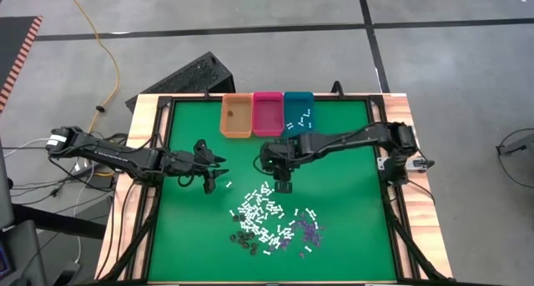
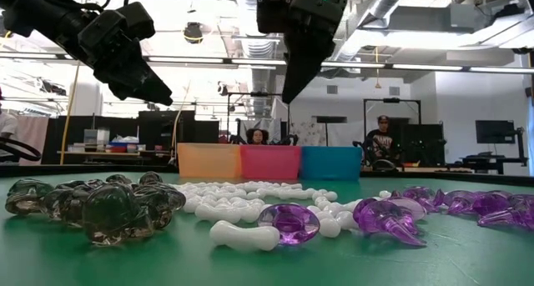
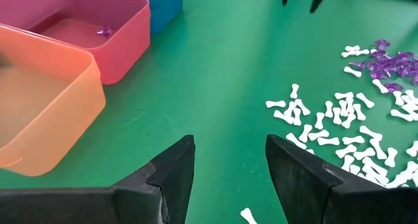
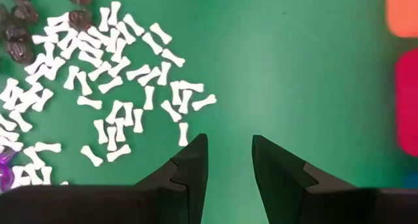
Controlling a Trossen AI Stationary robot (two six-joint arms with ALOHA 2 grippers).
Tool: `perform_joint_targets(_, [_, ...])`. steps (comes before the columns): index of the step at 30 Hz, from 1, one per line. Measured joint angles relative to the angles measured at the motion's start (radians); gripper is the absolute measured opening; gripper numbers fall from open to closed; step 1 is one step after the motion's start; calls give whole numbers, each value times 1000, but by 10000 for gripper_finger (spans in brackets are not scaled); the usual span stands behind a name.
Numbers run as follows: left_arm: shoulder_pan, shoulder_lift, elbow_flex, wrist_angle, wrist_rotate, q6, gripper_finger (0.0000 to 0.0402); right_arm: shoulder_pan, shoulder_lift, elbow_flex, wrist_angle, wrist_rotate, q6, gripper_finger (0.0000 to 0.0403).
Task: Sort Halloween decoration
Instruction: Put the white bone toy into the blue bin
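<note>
- The Halloween decoration (image 1: 271,223) lies scattered on the green bench (image 1: 192,236), in a loose heap toward its near middle: white bone-shaped sticks (image 4: 111,67), purple bits (image 2: 288,222) and dark bits (image 2: 100,207).
- In the high view the pieces are too small to tell apart beyond colour; the low view shows the dark bits as smoky, see-through lumps whose form is hard to read.
- The right end effector (image 1: 284,186) hangs above the bench just beyond the far edge of the heap. Its fingers (image 4: 192,168) stand apart with bare green between them, and nothing is gripped.
- The left end effector (image 1: 221,176) hovers over bare bench to the left of the heap, fingers (image 3: 173,175) part open and empty; one white stick (image 3: 248,216) shows between them, cut off by the frame edge.
- In the low view both end effectors are cropped at the top, well clear of the bench.
- Three bins sit side by side at the far edge: orange bin (image 1: 236,115), pink bin (image 1: 268,112), teal bin (image 1: 299,111).
- One small purple bit (image 3: 103,32) rests in the pink bin; a few white sticks show in the teal bin; one small dark bit lies in the orange bin.
- The right wrist view cuts the bins down to slivers of colour.
- People (image 2: 382,140) sit in the room behind the bins, partly hidden.
</note>
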Motion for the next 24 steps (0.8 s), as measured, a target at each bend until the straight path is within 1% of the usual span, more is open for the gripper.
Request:
perform_joint_targets(3, [0,0,0,-2,0,0,179,13,43,2,51,-16,-1,147])
perform_joint_targets(14, [0,0,0,-15,8,0,179,46,172,0,39,-39,3,147])
perform_joint_targets(24, [0,0,0,-23,8,-4,179,46,210,0,61,-74,2,147])
